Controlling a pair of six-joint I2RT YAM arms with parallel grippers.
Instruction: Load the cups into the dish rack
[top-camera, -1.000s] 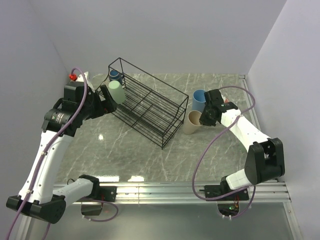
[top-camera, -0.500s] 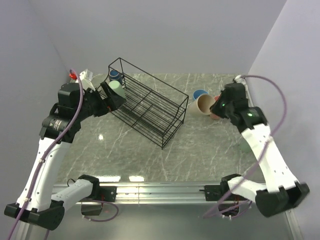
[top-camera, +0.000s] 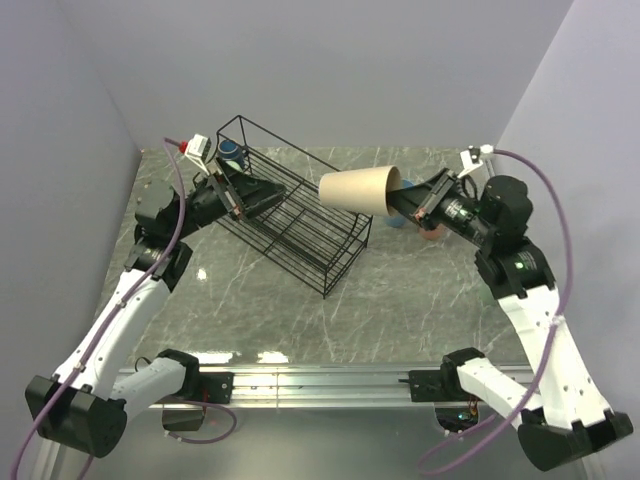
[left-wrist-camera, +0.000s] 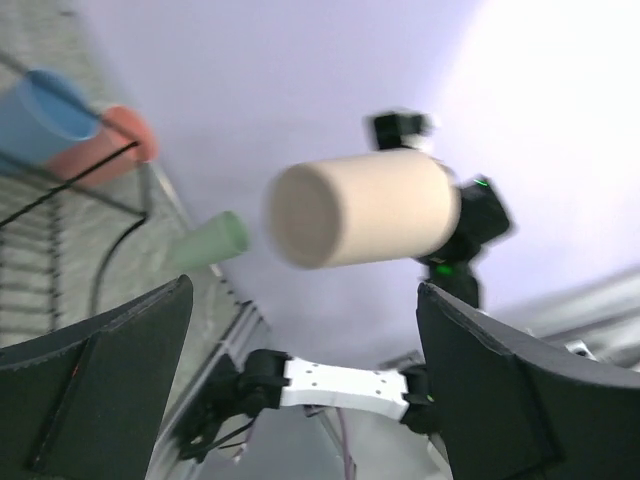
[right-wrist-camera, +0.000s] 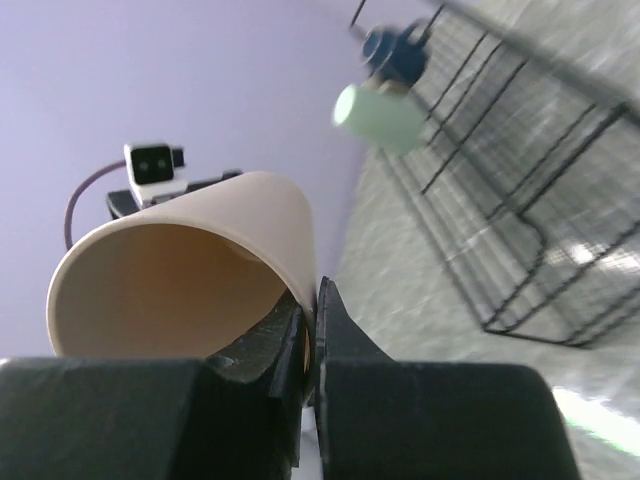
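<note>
The marble table (top-camera: 400, 310) lies bare between its near edge and the dish rack (top-camera: 300, 225), leaving open room at 6 o'clock of the rack. The rack stands diagonally at mid-table, its long axis running from 10 to 4 o'clock. The left gripper (top-camera: 272, 190) reaches over the rack's 10 o'clock half. The left wrist view shows its fingers (left-wrist-camera: 100, 390) wide apart with nothing between them. The right gripper (top-camera: 402, 203) is clamped on the rim of the beige cup (top-camera: 358, 190), which is held on its side in the air at the rack's 3 o'clock end, base pointing to 9 o'clock. The arm masks most of what stands behind it in the top view. The left wrist view shows a blue cup (left-wrist-camera: 40, 115) and a salmon cup (left-wrist-camera: 118, 140) side by side beyond the rack wires, and a second pale-green cup (left-wrist-camera: 208, 240) farther off. A navy mug (top-camera: 232, 151) sits at the rack's 11 o'clock corner. The right wrist view shows a pale-green cup (right-wrist-camera: 380, 118) on its side just beside that mug. Whether it lies inside the wires cannot be told.
</note>
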